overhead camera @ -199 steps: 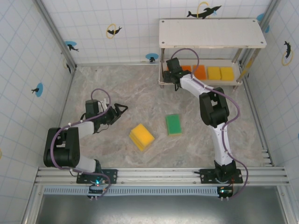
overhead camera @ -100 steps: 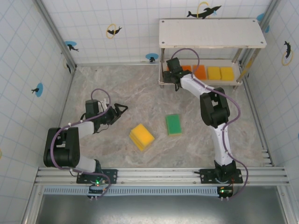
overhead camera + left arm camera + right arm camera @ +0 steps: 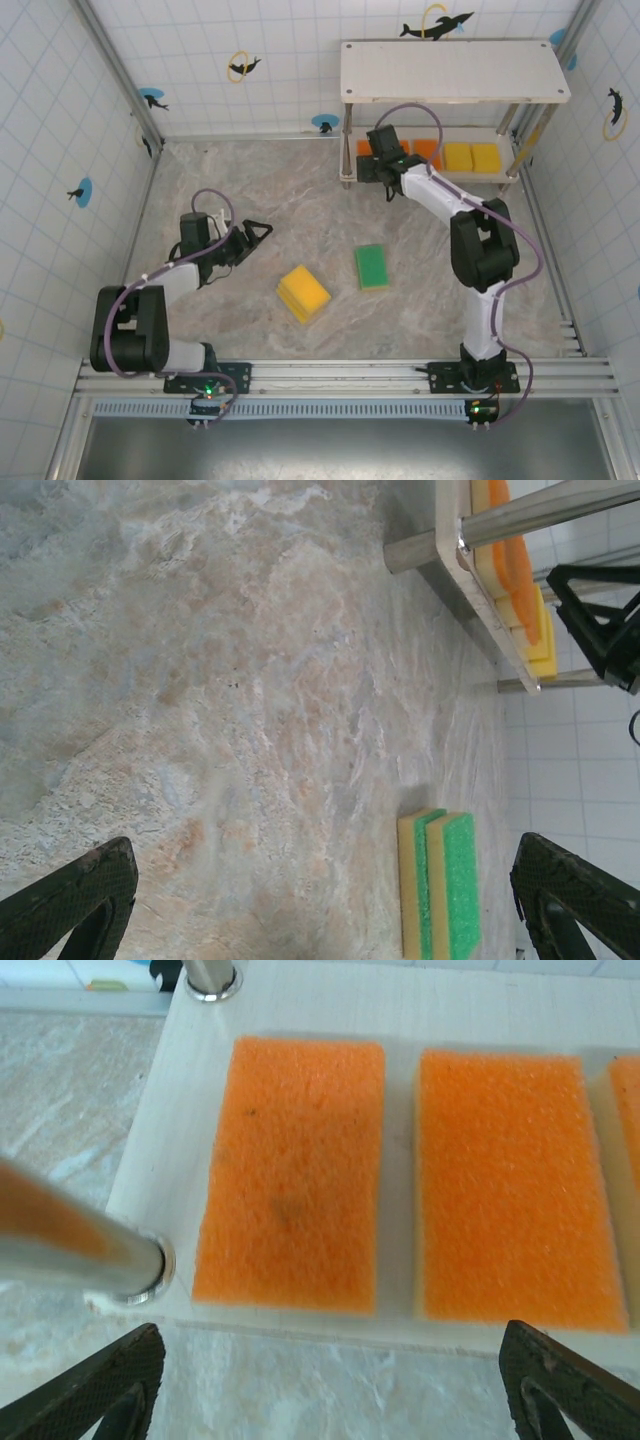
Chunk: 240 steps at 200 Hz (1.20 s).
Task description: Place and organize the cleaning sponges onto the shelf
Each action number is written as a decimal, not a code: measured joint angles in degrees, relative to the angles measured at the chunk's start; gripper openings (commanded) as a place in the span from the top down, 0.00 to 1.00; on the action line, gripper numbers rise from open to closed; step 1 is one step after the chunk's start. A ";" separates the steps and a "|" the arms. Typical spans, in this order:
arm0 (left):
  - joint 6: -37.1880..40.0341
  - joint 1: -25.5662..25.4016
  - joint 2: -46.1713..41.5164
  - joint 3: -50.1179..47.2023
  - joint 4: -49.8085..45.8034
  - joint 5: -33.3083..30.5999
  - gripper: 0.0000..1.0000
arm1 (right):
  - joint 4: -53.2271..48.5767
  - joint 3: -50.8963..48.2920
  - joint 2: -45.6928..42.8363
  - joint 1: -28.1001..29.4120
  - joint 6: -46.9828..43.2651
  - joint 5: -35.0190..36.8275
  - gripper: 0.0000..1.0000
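Note:
The shelf (image 3: pixel 455 70) stands at the back right. Its lower board (image 3: pixel 290 1005) carries a row of orange and yellow cleaning sponges (image 3: pixel 458 157). My right gripper (image 3: pixel 383 150) hovers at the front edge of that board. In the right wrist view it (image 3: pixel 330 1400) is open and empty, with two orange sponges (image 3: pixel 290 1170) (image 3: pixel 510 1185) lying flat just beyond it. A green-faced sponge pair (image 3: pixel 371 266) (image 3: pixel 440 880) and a yellow stack (image 3: pixel 303 292) lie on the table. My left gripper (image 3: pixel 262 232) (image 3: pixel 320 920) is open and empty, left of them.
A silver shelf leg (image 3: pixel 70 1250) stands close to the right gripper's left finger, and another leg (image 3: pixel 540 510) shows in the left wrist view. Tiled walls enclose the marble table (image 3: pixel 250 190) on three sides. A metal rail (image 3: pixel 340 375) runs along the near edge.
The right gripper has opened wider and shifted right and slightly to the front along the lower board, leaving the leftmost orange sponge lying there. The left arm has barely moved.

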 measured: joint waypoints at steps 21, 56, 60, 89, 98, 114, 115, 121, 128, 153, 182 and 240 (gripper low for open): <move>0.20 -0.31 -1.84 0.57 -2.27 -0.72 0.02 | 0.35 -5.88 -4.92 0.87 -0.50 -1.40 0.09; 0.26 -0.44 -4.70 1.42 -6.40 -1.49 0.02 | 1.51 -16.17 -12.61 2.93 -1.46 -5.33 0.09; 0.28 -0.44 -5.05 1.44 -6.75 -1.55 0.03 | 1.57 -17.09 -13.20 3.13 -1.57 -5.81 0.09; 0.42 -1.03 -8.96 1.64 -10.95 -2.05 0.02 | 2.45 -23.80 -16.87 4.61 -2.05 -9.49 0.09; 0.42 -1.11 -10.47 1.64 -12.48 -2.14 0.02 | 2.49 -25.57 -17.84 5.01 -2.21 -10.60 0.09; 0.48 -1.75 -13.57 1.64 -15.67 -2.64 0.02 | 3.17 -28.63 -19.50 5.99 -2.95 -12.57 0.09; 0.48 -1.79 -13.68 1.64 -15.78 -2.69 0.02 | 3.21 -28.76 -19.56 6.05 -2.95 -12.63 0.09; 0.63 -2.23 -14.95 1.64 -17.09 -3.02 0.02 | 3.58 -29.90 -20.20 6.51 -3.32 -13.35 0.09; 0.72 -2.80 -16.35 1.64 -18.58 -3.48 0.02 | 3.93 -31.19 -20.87 7.04 -3.63 -14.29 0.09; 0.59 -4.83 -20.83 1.03 -22.77 -4.35 0.02 | 6.34 -35.15 -22.69 8.66 -4.48 -17.27 0.09; -1.07 -6.91 -26.45 -2.45 -27.21 -4.70 0.02 | 7.78 -37.81 -23.69 9.05 -4.39 -18.78 0.09; -4.68 -8.17 -38.14 -3.72 -41.03 -4.92 0.02 | 8.50 -39.85 -29.49 9.51 -3.91 -18.34 0.08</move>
